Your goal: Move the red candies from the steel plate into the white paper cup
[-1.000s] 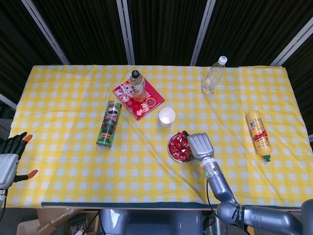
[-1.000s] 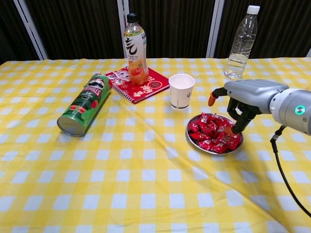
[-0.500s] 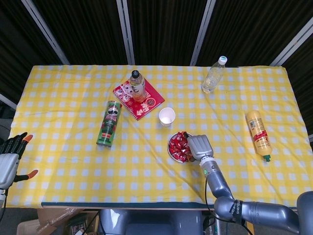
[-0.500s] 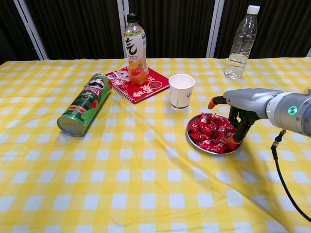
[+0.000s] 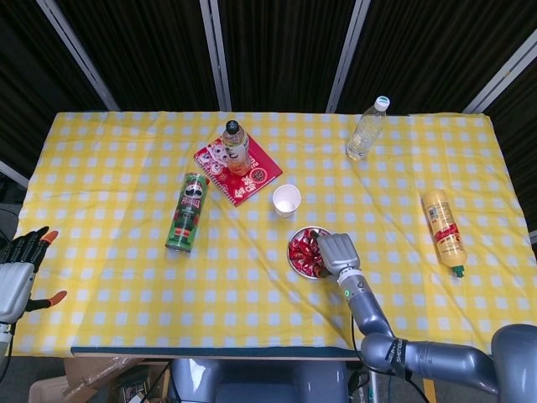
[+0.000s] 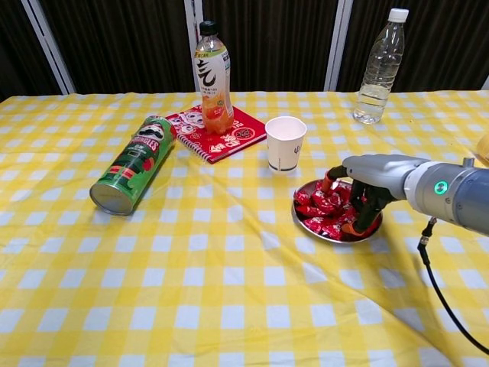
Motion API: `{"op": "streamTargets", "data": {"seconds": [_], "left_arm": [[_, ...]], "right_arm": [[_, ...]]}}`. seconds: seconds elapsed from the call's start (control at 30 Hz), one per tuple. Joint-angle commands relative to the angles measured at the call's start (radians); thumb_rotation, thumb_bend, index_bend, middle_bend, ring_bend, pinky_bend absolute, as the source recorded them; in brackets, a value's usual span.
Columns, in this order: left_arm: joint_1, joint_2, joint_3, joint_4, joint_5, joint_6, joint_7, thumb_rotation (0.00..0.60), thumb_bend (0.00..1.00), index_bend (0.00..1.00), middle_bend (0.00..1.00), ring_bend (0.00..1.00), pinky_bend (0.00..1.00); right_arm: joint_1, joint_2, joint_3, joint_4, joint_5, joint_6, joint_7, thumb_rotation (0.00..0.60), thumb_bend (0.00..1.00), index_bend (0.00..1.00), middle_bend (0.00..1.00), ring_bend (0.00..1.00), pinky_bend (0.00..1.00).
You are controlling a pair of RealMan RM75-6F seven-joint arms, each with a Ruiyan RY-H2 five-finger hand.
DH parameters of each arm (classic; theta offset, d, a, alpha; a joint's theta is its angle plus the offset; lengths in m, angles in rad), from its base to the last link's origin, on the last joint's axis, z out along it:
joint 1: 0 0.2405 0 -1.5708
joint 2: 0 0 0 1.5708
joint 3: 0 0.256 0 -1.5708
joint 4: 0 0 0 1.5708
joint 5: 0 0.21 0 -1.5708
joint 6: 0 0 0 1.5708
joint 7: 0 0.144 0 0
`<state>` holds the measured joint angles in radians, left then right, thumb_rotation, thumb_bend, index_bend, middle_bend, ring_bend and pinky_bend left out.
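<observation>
The steel plate [image 6: 328, 236] [image 5: 291, 255] holds a heap of red candies [image 6: 319, 206] [image 5: 303, 248] right of the table's middle. My right hand [image 6: 368, 177] [image 5: 334, 250] lies low over the plate's right half, with the thumb tip and the other fingertips [image 6: 354, 226] set apart and pressed into the heap. No candy is lifted. The white paper cup [image 6: 286, 142] [image 5: 286, 200] stands upright just behind the plate to the left, and its inside is visible. Off the table's left front corner, my left hand [image 5: 18, 270] hangs with fingers spread, holding nothing.
A green crisp can [image 6: 134, 163] lies on its side at the left. An orange drink bottle [image 6: 213, 79] stands on a red notebook [image 6: 238, 136] behind the cup. A water bottle [image 6: 378, 67] stands at the back right, and a yellow squeeze bottle [image 5: 443, 229] lies at the far right.
My right hand has sunk and shifted left over the plate, its fingertips going from above the candies down into the heap. The left hand has not moved.
</observation>
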<state>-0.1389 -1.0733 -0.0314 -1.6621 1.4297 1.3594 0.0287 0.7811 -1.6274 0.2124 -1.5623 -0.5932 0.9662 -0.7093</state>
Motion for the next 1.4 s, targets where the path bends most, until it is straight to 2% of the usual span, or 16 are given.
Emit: {"op": "streamTargets", "data": {"seconds": [0.03,0.13,0.3,0.4,0.63,0.83,1.07,1.17,1.4], "left_arm": [[0.000,0.000,0.000,-0.001,0.000,0.000,0.001,0.600,0.02,0.00,0.00,0.00,0.00],[-0.001,0.000,-0.001,-0.005,-0.002,-0.001,0.003,0.600,0.02,0.00,0.00,0.00,0.00],[-0.001,0.001,0.000,-0.006,-0.006,-0.002,0.002,0.600,0.02,0.00,0.00,0.00,0.00],[-0.001,0.002,0.000,-0.005,-0.005,-0.002,0.000,0.600,0.02,0.00,0.00,0.00,0.00],[-0.001,0.002,0.001,-0.003,-0.001,-0.001,-0.004,0.600,0.02,0.00,0.00,0.00,0.00],[-0.002,0.003,0.001,-0.008,-0.005,-0.003,-0.004,0.600,0.02,0.00,0.00,0.00,0.00],[-0.003,0.004,0.000,-0.015,-0.011,-0.008,-0.003,0.600,0.02,0.00,0.00,0.00,0.00],[-0.004,0.004,0.001,-0.016,-0.014,-0.011,-0.004,0.600,0.02,0.00,0.00,0.00,0.00],[-0.008,0.007,0.002,-0.020,-0.021,-0.026,-0.014,0.600,0.02,0.00,0.00,0.00,0.00]], "right_arm": [[0.004,-0.027,0.000,0.038,-0.014,-0.017,0.038,0.600,0.32,0.32,0.82,0.91,0.93],[0.006,-0.053,0.005,0.078,-0.036,-0.028,0.081,0.600,0.33,0.42,0.82,0.91,0.93],[0.001,-0.084,0.012,0.135,-0.083,-0.039,0.154,0.600,0.48,0.61,0.82,0.91,0.93],[-0.006,-0.098,0.017,0.164,-0.117,-0.036,0.199,0.600,0.53,0.68,0.82,0.91,0.93],[-0.021,-0.097,0.028,0.176,-0.200,-0.011,0.276,0.600,0.55,0.69,0.82,0.91,0.93],[-0.027,-0.030,0.055,0.072,-0.249,0.040,0.279,0.600,0.55,0.69,0.82,0.91,0.93],[-0.015,0.022,0.082,-0.008,-0.232,0.068,0.242,0.600,0.55,0.69,0.82,0.91,0.93],[0.002,0.038,0.112,-0.026,-0.203,0.071,0.227,0.600,0.55,0.69,0.82,0.91,0.93],[0.060,0.048,0.166,-0.009,-0.105,0.043,0.187,0.600,0.55,0.69,0.82,0.91,0.93]]}}
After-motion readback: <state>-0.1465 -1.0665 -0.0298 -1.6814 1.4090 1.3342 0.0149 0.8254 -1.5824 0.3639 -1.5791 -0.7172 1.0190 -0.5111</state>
